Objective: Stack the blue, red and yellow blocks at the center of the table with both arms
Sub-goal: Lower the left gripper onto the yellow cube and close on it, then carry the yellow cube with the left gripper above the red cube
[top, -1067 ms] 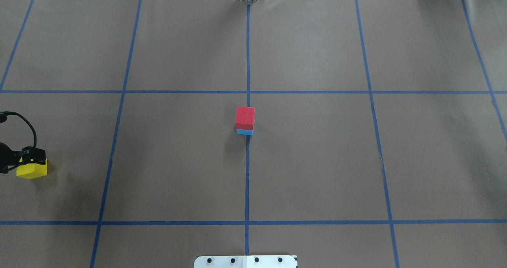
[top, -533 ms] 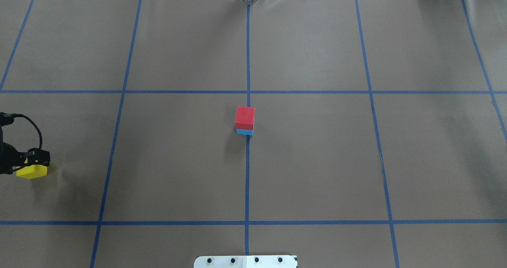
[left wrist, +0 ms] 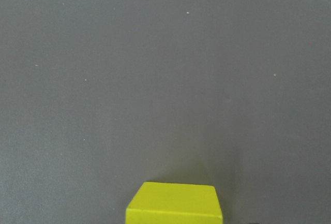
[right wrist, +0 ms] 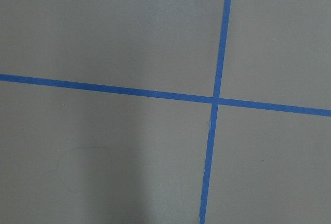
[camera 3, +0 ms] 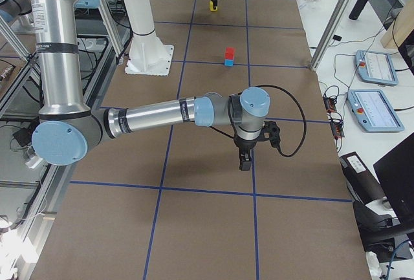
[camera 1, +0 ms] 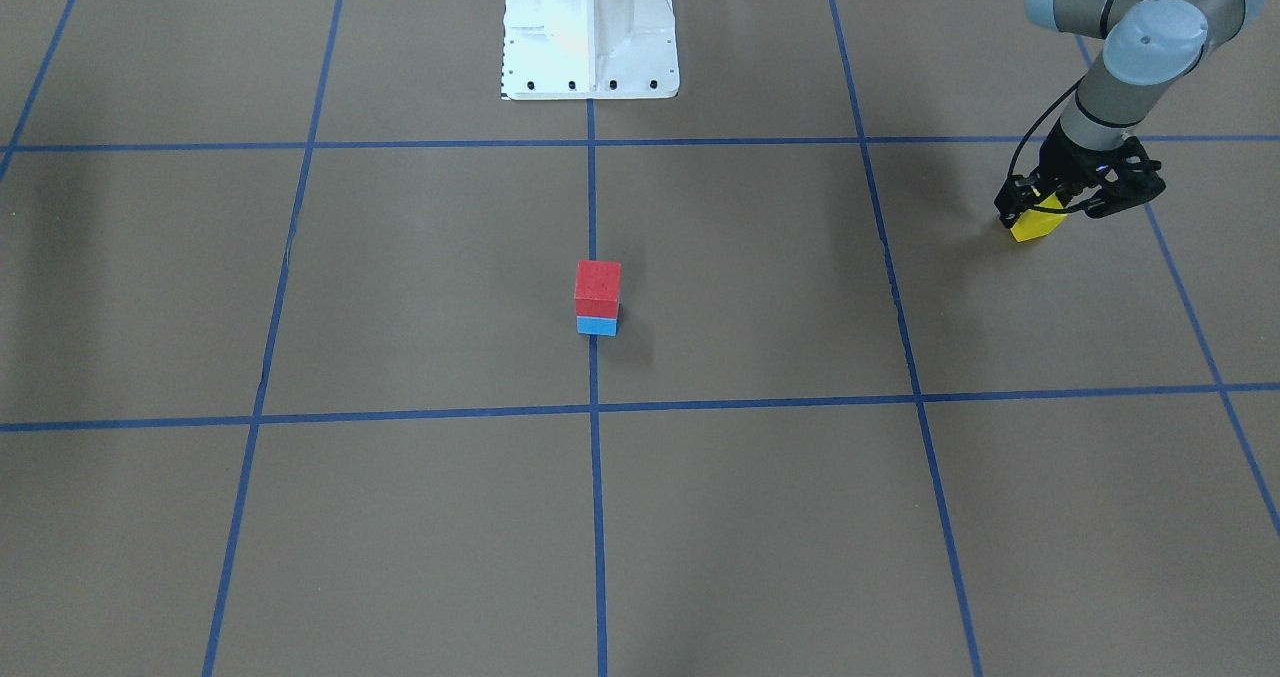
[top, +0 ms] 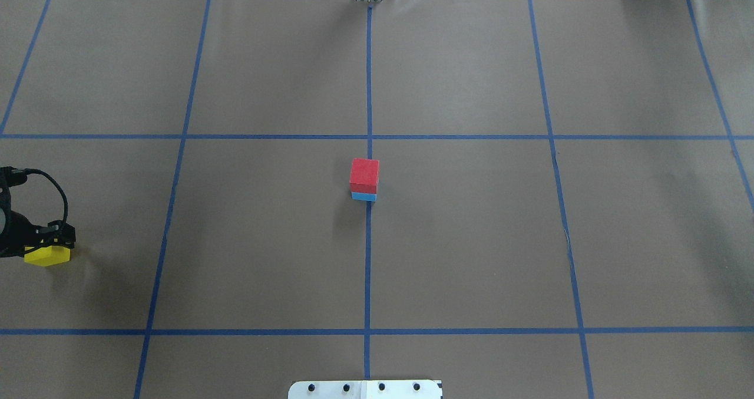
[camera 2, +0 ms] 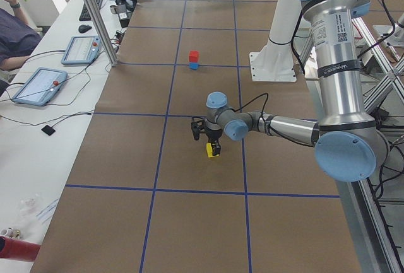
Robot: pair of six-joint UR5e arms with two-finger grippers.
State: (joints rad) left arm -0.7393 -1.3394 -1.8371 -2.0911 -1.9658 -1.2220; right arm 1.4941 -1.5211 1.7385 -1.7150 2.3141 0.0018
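The left gripper (camera 1: 1045, 207) hangs low, down around the yellow block (camera 1: 1032, 227) on the table (camera 1: 400, 277), grip unclear; the right gripper (camera 3: 245, 162) points down, its opening impossible to tell. Farther, at the centre, the red block (camera 1: 597, 287) sits on the blue block (camera 1: 596, 326).

We see the red block (top: 364, 174), blue block (top: 363, 197) and yellow block (top: 47, 257) matt, faintly grainy; the bench (top: 471, 240) looks like dull paper.
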